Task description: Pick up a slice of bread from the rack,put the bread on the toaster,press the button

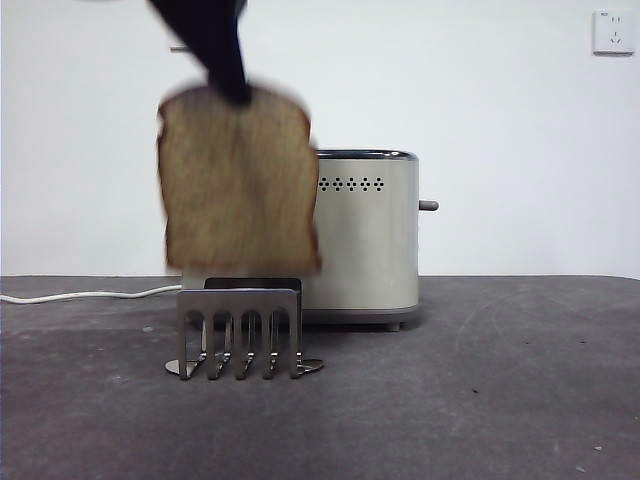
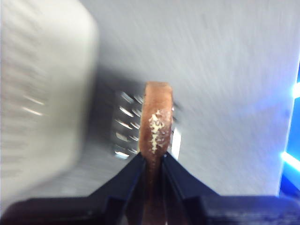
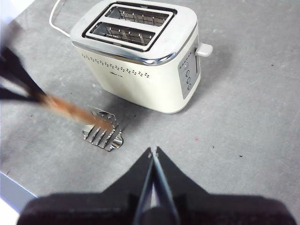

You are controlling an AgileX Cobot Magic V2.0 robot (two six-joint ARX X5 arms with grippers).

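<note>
My left gripper is shut on the top crust of the brown slice of bread and holds it in the air above the steel rack. In the left wrist view the jaws pinch the slice edge-on, with the rack blurred below. The cream toaster stands behind and to the right of the rack, both slots empty. Its lever button sticks out of the right end. My right gripper is shut and empty, high above the table.
A white power cord runs left from the toaster across the dark grey table. A wall socket sits at the upper right. The rack holds no other slices.
</note>
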